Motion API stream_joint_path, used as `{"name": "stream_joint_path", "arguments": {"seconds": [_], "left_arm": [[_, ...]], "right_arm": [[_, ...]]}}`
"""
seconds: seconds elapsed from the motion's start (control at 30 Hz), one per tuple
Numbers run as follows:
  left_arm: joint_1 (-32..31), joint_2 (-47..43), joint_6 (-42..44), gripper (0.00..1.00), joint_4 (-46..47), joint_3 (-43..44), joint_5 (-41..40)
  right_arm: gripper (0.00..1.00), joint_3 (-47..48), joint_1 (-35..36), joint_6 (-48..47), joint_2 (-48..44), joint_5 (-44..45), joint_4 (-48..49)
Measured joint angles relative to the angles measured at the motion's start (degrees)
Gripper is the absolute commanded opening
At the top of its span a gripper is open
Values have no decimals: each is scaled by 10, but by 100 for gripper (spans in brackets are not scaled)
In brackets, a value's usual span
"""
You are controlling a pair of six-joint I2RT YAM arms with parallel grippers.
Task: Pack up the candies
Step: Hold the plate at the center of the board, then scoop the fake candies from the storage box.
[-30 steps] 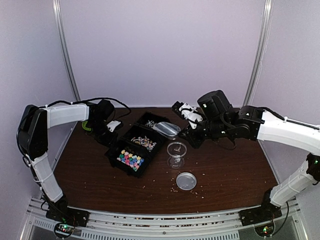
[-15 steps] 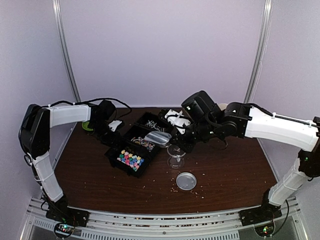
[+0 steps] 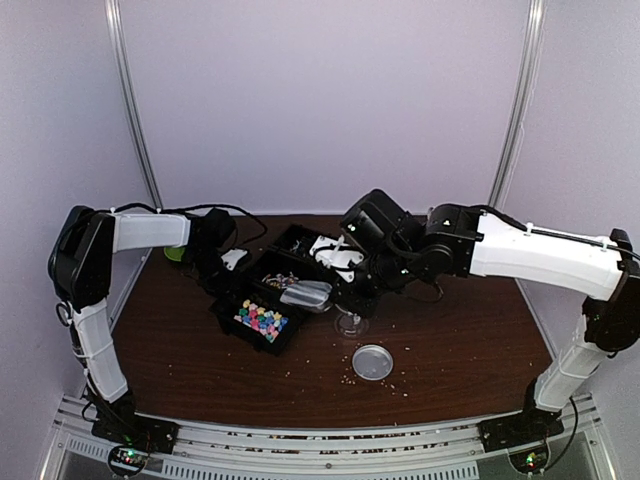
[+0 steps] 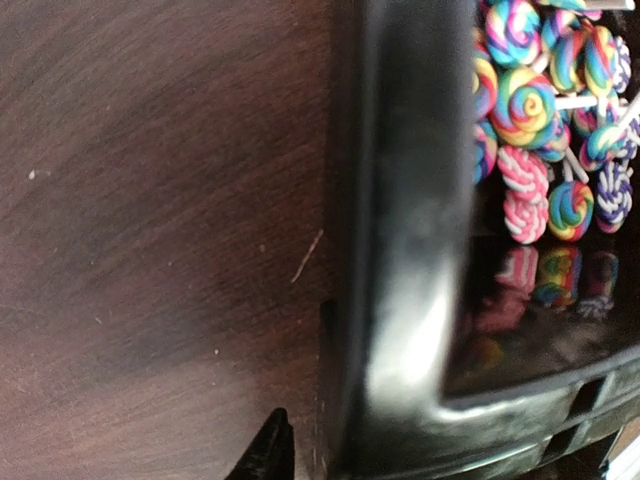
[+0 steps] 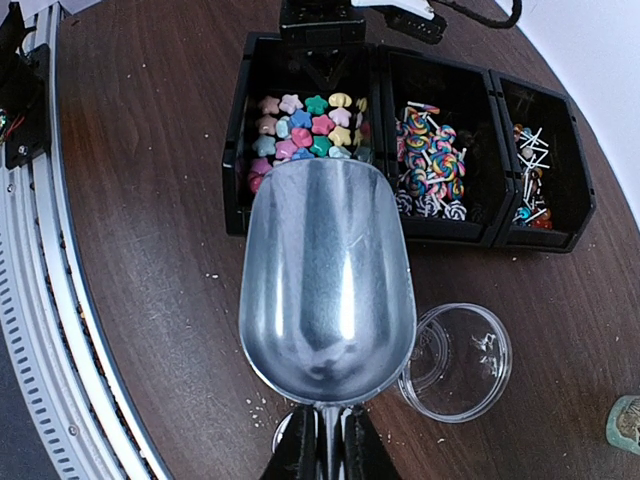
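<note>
Dark wood table (image 3: 470,340). Three black bins sit touching in a diagonal row on its left half, running from toward the near-left corner up to the far edge.

The candies (image 5: 300,125), small pastel pink, blue, yellow and green pieces, all lie in the near bin (image 3: 228,305), the one closest to the near edge. The middle bin (image 4: 410,250) holds swirl lollipops (image 5: 428,165) on white sticks. The far bin (image 5: 560,150) holds a few more stick sweets, too small to tell apart.

The right gripper (image 5: 325,452) is clamped on the handle of a metal scoop (image 5: 327,280). The scoop bowl is empty. It hangs above the right-side walls of the near and middle bins, just left of the cup; height cannot be told.

A clear plastic cup (image 5: 462,362) stands upright mid-table, just right of the bins, with nothing seen inside. A round clear lid (image 3: 372,361) lies flat toward the near edge, apart from the cup.

The left gripper (image 3: 228,260) is low at the far-left side of the bin row. Its wrist view shows one dark fingertip (image 4: 266,452) beside the middle bin's outer wall. Whether the claw is open or closed cannot be told, and no object is visible in it.

A green object (image 3: 175,252) lies at the table's left edge, partly behind the left arm. Pale crumbs (image 3: 350,378) are scattered near the near edge.
</note>
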Motion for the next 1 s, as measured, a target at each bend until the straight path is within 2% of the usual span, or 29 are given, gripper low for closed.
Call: {"name": "stream_joint_path", "arguments": {"seconds": [0.3,0.7,1.0], "left_arm": [[0,2,5,0,5,0,13],[2,2,-5,0,19,-7,43],[17,2,-26,0,56,-34,146]], "right_arm": [[0,15,9,-8,13,2,-25],[0,40,15,-14,29,24,-52],[0,40,15,-18,29,28,-57]]}}
